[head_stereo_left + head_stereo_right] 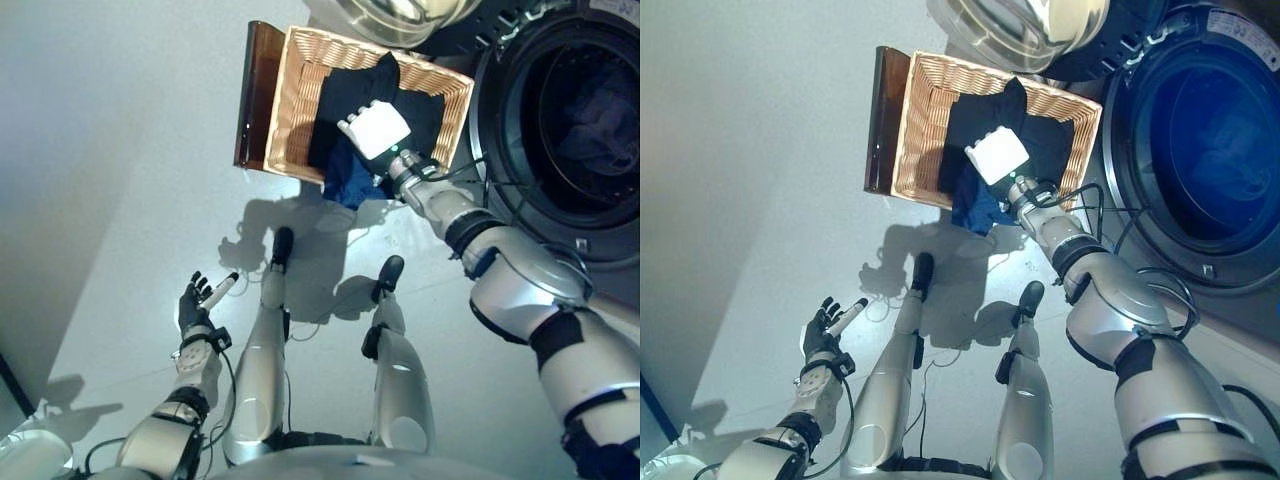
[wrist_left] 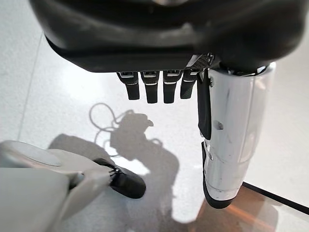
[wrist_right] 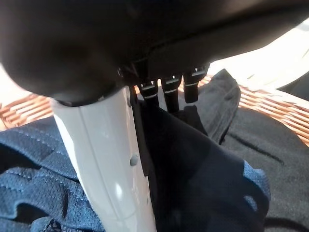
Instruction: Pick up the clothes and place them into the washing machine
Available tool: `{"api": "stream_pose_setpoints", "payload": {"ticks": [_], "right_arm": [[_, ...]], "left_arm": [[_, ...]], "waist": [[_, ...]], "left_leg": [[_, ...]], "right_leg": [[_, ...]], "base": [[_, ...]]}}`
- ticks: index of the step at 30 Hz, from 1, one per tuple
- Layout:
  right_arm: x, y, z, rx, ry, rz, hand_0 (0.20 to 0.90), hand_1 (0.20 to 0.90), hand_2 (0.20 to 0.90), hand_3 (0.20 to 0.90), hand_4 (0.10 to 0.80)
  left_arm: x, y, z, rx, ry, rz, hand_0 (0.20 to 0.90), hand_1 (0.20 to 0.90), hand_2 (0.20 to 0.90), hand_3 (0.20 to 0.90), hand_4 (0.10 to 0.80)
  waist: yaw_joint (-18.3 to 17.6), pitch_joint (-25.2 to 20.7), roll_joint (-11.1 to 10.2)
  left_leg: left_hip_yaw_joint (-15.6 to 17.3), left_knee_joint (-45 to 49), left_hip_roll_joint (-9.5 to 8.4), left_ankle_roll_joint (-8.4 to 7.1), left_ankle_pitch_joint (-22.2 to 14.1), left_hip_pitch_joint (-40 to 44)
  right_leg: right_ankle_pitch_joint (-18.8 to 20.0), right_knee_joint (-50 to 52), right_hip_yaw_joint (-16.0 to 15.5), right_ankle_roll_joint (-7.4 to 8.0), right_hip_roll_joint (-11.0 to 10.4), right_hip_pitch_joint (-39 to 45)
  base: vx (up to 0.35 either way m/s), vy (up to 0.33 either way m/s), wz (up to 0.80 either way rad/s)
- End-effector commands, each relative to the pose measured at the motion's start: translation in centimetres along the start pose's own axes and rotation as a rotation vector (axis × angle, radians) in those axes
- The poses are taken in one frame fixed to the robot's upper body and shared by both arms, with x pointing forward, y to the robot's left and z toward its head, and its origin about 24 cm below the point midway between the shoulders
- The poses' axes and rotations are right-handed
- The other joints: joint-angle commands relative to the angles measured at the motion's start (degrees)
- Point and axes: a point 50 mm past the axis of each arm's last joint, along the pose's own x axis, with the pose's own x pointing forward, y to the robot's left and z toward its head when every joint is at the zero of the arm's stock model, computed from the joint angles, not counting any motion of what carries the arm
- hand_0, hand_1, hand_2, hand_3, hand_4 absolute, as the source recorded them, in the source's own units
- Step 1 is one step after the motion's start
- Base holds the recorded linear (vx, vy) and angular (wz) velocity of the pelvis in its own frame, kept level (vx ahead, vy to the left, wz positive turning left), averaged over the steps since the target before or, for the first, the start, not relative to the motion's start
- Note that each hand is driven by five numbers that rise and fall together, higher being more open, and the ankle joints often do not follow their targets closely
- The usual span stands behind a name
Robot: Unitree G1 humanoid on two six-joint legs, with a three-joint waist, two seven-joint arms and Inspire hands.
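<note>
Standing open at the robot's right, the washing machine (image 1: 560, 140) is showing its dark round drum mouth, with something bluish already lying inside, though what it is cannot be made out. Its glass door (image 1: 400, 15) is swinging clear above the basket, which is leaving the way into the drum free for loading.

Just beside the machine, the wicker basket (image 1: 290, 100) is sitting on a raised brown stand, which shows at its left side. That closeness is making for a short carry from basket to drum, as I judge it.

Filling the basket are the clothes (image 1: 345, 110): a black garment is lying across most of it, and a dark blue mesh piece (image 1: 350, 185) is spilling over the near rim toward the robot.

Reaching into the basket, the right hand (image 1: 375, 130) is held just over the clothes. In the right wrist view its fingers (image 3: 169, 94) are open just over black cloth beside the white-covered thumb (image 3: 111, 159), and the tips show in front of the cloth, not yet clasping it. Nothing is lifted yet; the pick-up seems to be just starting.

Hanging low and well apart from the basket, the left hand (image 1: 195, 300) is idling over the floor, fingers loose and straight, carrying nothing.
</note>
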Motion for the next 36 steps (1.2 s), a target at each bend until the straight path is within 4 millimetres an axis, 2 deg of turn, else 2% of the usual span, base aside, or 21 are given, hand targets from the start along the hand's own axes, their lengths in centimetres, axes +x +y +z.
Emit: {"api": "stream_pose_setpoints", "payload": {"ticks": [1, 7, 11, 12, 13, 14, 15, 30, 36], "right_arm": [[1.4, -4.4, -3.5, -0.130, 0.060, -0.102, 0.900, 0.900, 0.900, 0.900, 0.800], [1.1, -3.3, -3.1, -0.200, 0.012, -0.039, 0.900, 0.900, 0.900, 0.900, 0.800], [0.8, -2.7, -3.7, -0.247, 0.006, -0.001, 0.900, 0.900, 0.900, 0.900, 0.800], [0.6, -2.7, -4.2, -0.264, 0.013, 0.007, 0.829, 0.829, 0.829, 0.829, 0.749], [0.6, -2.7, -4.2, -0.264, 0.013, 0.007, 0.579, 0.579, 0.579, 0.579, 0.571], [0.5, -2.6, -4.6, -0.276, 0.020, 0.012, 0.518, 0.518, 0.518, 0.518, 0.527], [0.4, -2.6, -5.1, -0.292, 0.032, 0.007, 0.200, 0.200, 0.200, 0.200, 0.300], [0.3, -4.3, -6.8, -0.253, 0.126, -0.105, 0.200, 0.200, 0.200, 0.200, 0.300], [0.3, -5.2, -7.7, -0.123, 0.199, -0.185, 0.200, 0.200, 0.200, 0.200, 0.300]], "left_arm": [[0.7, 2.1, 2.2, -0.003, -0.102, 0.054, 0.900, 0.900, 0.900, 0.900, 0.800], [0.8, 2.2, 2.6, -0.014, -0.112, 0.048, 0.900, 0.900, 0.900, 0.900, 0.800], [0.8, 1.7, 3.0, -0.028, -0.132, 0.023, 0.900, 0.900, 0.900, 0.900, 0.800], [0.8, 1.6, 3.1, -0.030, -0.137, 0.015, 0.900, 0.900, 0.900, 0.900, 0.800], [0.8, 1.6, 3.1, -0.030, -0.137, 0.014, 0.900, 0.900, 0.900, 0.900, 0.800], [0.8, 1.4, 3.2, -0.032, -0.142, 0.009, 0.900, 0.900, 0.900, 0.900, 0.800], [0.8, 1.4, 3.3, -0.033, -0.147, 0.004, 0.900, 0.900, 0.900, 0.900, 0.800], [0.6, 1.3, 2.8, -0.027, -0.135, 0.016, 0.900, 0.900, 0.900, 0.900, 0.800], [0.5, 1.4, 2.6, -0.021, -0.130, 0.023, 0.900, 0.900, 0.900, 0.900, 0.800]], "waist": [[1.8, 0.8, -0.6], [2.5, 0.8, -0.7], [2.8, 0.8, -0.4], [2.8, 0.8, -0.5], [2.8, 0.8, -0.5], [2.8, 0.8, -0.5], [2.9, 0.8, -0.5], [2.5, 0.8, -0.8], [2.2, 0.8, -0.7]], "left_leg": [[2.1, -0.5, 1.89, -5.41, -1.3, -1.6], [1.4, -0.5, 1.85, -5.57, -1.2, -3.7], [1.1, -0.5, 1.75, -5.67, -1.0, -4.9], [0.9, -0.5, 1.69, -5.67, -0.9, -5.5], [0.9, -0.5, 1.69, -5.67, -0.9, -5.5], [0.9, -0.5, 1.62, -5.71, -0.9, -5.8], [0.8, -0.5, 1.57, -5.70, -0.9, -6.1], [1.5, -0.5, 1.76, -5.51, -0.9, -4.9], [1.9, -0.5, 1.73, -5.39, -1.0, -3.2]], "right_leg": [[-2.6, 6.3, 1.8, 1.72, -2.8, -4.3], [-2.7, 6.1, 1.2, 1.69, -2.7, -5.4], [-2.5, 5.8, 0.9, 1.82, -2.8, -6.3], [-2.4, 5.6, 0.8, 1.87, -2.8, -6.7], [-2.4, 5.6, 0.8, 1.87, -2.8, -6.7], [-2.3, 5.6, 0.7, 1.90, -2.7, -7.0], [-2.2, 5.5, 0.6, 1.93, -2.7, -7.2], [-2.1, 5.6, 1.4, 1.78, -2.8, -6.9], [-2.2, 5.7, 1.8, 1.79, -2.9, -5.4]], "base": [[-0.003, -0.007, 0.11], [-0.002, -0.002, 0.03], [0.000, -0.003, 0.05], [-0.002, -0.007, 0.05], [-0.003, -0.003, 0.04], [-0.005, 0.004, 0.04], [-0.005, 0.004, 0.04], [0.001, 0.004, 0.01], [0.000, 0.000, 0.00]]}}
